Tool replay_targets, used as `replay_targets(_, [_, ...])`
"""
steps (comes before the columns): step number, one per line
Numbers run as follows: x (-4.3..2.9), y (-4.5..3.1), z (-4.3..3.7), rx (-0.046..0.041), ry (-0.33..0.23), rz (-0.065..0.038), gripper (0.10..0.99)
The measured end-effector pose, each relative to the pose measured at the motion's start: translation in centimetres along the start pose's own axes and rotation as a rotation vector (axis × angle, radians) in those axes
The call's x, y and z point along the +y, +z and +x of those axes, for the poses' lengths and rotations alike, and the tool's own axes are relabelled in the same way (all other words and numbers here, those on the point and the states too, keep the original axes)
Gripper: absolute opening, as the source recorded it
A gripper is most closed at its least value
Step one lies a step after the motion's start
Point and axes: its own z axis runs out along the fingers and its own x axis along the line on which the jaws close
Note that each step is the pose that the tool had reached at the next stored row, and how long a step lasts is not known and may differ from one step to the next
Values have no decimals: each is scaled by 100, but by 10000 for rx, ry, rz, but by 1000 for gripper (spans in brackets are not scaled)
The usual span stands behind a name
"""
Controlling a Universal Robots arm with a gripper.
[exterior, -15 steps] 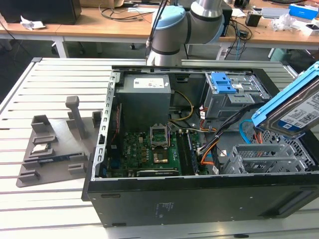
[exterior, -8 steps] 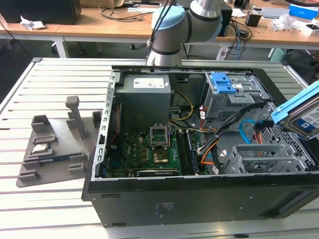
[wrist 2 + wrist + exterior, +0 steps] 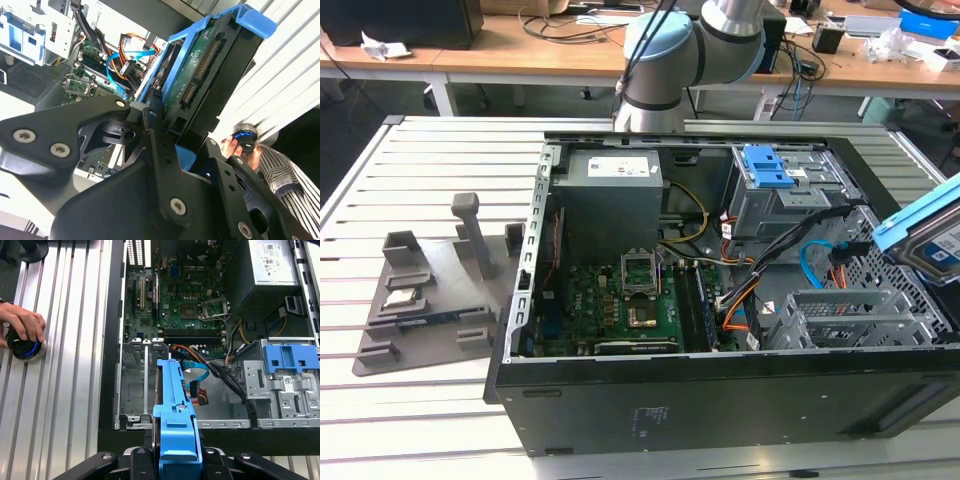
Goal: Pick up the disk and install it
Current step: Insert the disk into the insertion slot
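You're clamping the disk (image 3: 175, 405) between the fingers (image 3: 137, 458) by its blue rails, edge-on, so it's probably lining up with the empty cage (image 3: 137, 385) just ahead of the fingers inside the case (image 3: 111, 390). The white sticker (image 3: 272, 260) on the power supply (image 3: 250, 290) is sitting far beyond them, and I can't make out its print.

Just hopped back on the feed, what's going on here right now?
The robot hand is clamped on the disk, which sits in its blue rails. The disk hangs tilted above the open computer case, at the exterior view's right, near the grey drive cage, and is not yet seated. Beside the case, a person's hand rests on a round knob on the slatted table.
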Motion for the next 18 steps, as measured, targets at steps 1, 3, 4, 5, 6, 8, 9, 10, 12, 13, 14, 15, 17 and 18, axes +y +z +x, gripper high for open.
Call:
replay_targets(1, [6,5,1,-15,-2,0,361])
replay_targets(3, [29,15,1,-51,-15,-1,361])
replay_targets(4, [41,19,1,-70,-20,-1,361])
replay_targets(5, [57,27,2,-107,-31,-2,361])
replay_targets(6, [70,34,3,-143,-41,-3,361])
replay_targets(8, [85,47,4,-169,-49,-4,361])
replay_targets(9, [94,58,5,-182,-53,-4,361])
replay_targets(10, [96,62,6,-189,-56,-4,361])
replay_targets(12, [95,65,10,-189,-57,-3,361])
replay_targets(13, [96,72,16,-189,-55,-2,361])
replay_targets(14, [99,79,19,-188,-52,-2,361])
replay_targets(15, [106,89,22,-185,-55,-2,361])
replay_targets(17, [132,106,26,-186,-55,-3,361])
replay_targets(18, [173,125,28,-189,-56,-2,361])
